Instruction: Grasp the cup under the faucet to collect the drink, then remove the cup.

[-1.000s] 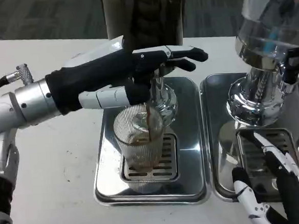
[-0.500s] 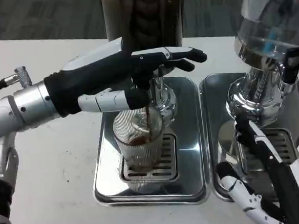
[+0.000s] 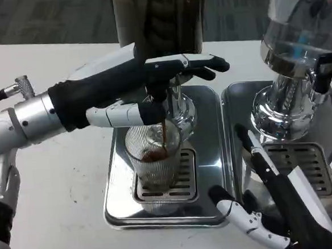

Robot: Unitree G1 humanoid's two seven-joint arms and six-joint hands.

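My right hand (image 3: 274,208), fingers spread and holding nothing, has slid left toward the cup (image 3: 155,162) on the near drip tray (image 3: 212,172), while my left hand (image 3: 146,83) keeps pressing the faucet (image 3: 163,102), so filling continues.

cup (image 3: 155,162) on the grate of the left drip tray (image 3: 119,185), under the faucet (image 3: 157,96) | my left hand (image 3: 126,84) above the cup, on the faucet | second dispenser (image 3: 298,52) on its own tray (image 3: 236,105), just right | my right hand (image 3: 274,199) before that tray, right of the cup
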